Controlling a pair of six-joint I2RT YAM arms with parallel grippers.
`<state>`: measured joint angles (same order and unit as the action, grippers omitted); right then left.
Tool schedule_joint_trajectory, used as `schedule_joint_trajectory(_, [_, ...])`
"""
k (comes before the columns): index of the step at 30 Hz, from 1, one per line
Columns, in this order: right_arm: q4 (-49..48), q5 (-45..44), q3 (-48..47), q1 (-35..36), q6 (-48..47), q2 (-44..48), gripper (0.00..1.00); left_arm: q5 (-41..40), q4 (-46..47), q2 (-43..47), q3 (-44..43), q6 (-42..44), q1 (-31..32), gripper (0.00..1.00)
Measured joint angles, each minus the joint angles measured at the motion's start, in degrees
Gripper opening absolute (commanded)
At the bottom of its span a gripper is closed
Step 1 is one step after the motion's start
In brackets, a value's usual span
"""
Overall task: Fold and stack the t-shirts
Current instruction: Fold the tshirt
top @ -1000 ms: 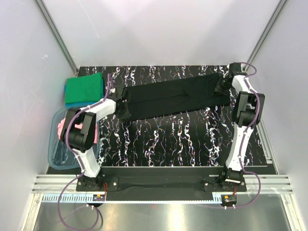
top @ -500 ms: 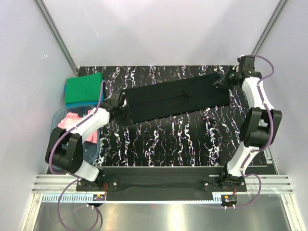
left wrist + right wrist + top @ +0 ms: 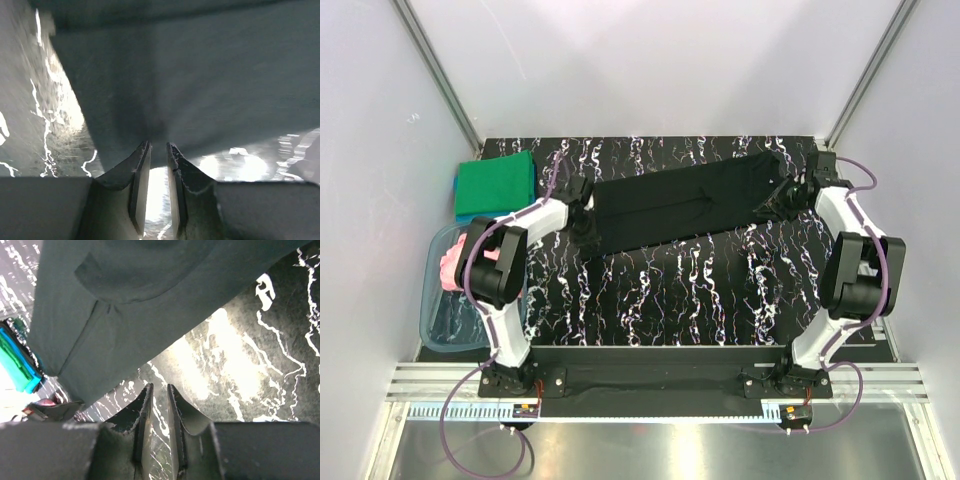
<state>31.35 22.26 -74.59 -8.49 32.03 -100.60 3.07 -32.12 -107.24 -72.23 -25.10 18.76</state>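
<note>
The black t-shirt (image 3: 685,203) lies as a long narrow band across the far half of the table. It fills the left wrist view (image 3: 200,80) and shows in the right wrist view (image 3: 115,300). My left gripper (image 3: 582,196) is at its left end. In the left wrist view my left gripper (image 3: 157,145) has its jaws nearly together, the tips empty over the shirt's edge. My right gripper (image 3: 790,196) is at the right end. In the right wrist view my right gripper (image 3: 159,386) is shut and empty over bare table, just off the shirt.
The folded green t-shirt (image 3: 496,181) sits on the blue one (image 3: 470,213) at the far left; both show in the right wrist view (image 3: 15,357). The pink t-shirt (image 3: 450,266) lies in the clear tub (image 3: 445,325) at the left edge. The table (image 3: 680,290) is black marble-patterned.
My left gripper has shifted a little right over the shirt's left end. My right gripper has come down from the far right corner and now sits off the shirt's right end.
</note>
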Motion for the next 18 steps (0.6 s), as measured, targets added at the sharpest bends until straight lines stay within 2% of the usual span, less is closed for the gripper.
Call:
schedule_joint_trajectory(6, [-1.36,1.27,2.43,0.24,-0.04,4.35,0.25,0.07,4.39,3.17,7.30,-1.11,0.07,0.23])
schedule_joint_trajectory(14, [-1.49,1.44,5.31,0.26,-0.96,7.74,0.26,1.46,9.03,12.48,19.39,-4.96,2.89,0.22])
schedule_joint_trajectory(18, [-0.44,0.63,5.42,0.26,-2.12,8.26,0.27,1.60,10.43,17.92,25.55,-9.27,8.68,0.22])
